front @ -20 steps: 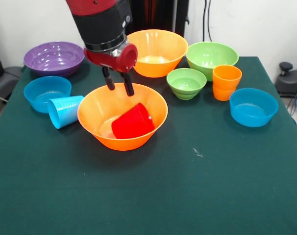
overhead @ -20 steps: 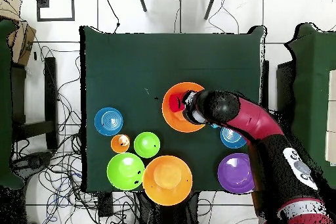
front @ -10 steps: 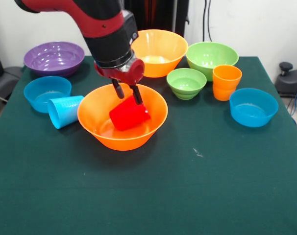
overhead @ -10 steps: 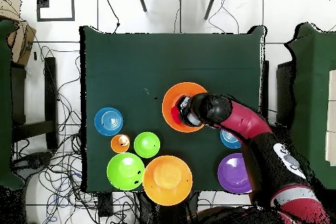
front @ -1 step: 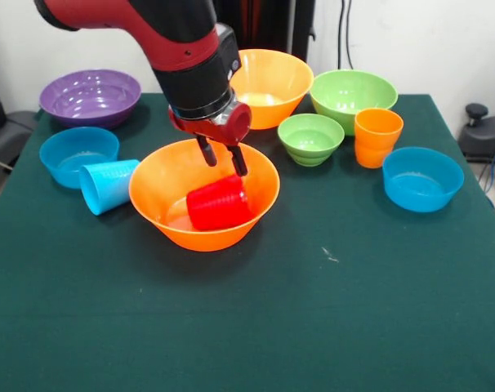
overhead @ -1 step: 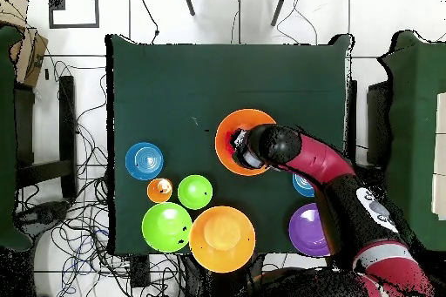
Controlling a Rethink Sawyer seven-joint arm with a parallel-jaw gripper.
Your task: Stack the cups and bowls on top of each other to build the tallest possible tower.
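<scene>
- Dark green cloth covers the table, white wall behind it, and cables all over the floor around it in the overhead view.
- Gripper hangs over the near orange bowl, fingers spread and empty, tips just above the red cup, not quite touching as far as I can see.
- Red cup is lying on its side inside that orange bowl, so nothing's stacked.
- Blue cup is tipped over on the cloth too, right against the bowl's left side.
- Small blue bowl sits beside the blue cup toward the left edge, with the purple bowl behind it at the far left corner.
- Second orange bowl is at the far edge, partly hidden by the arm.
- Big green bowl is next to it toward the far right corner, with the small green bowl just in front.
- Orange cup stands upright beside the small green bowl.
- Other blue bowl is near the right edge, just in front of the orange cup.
</scene>
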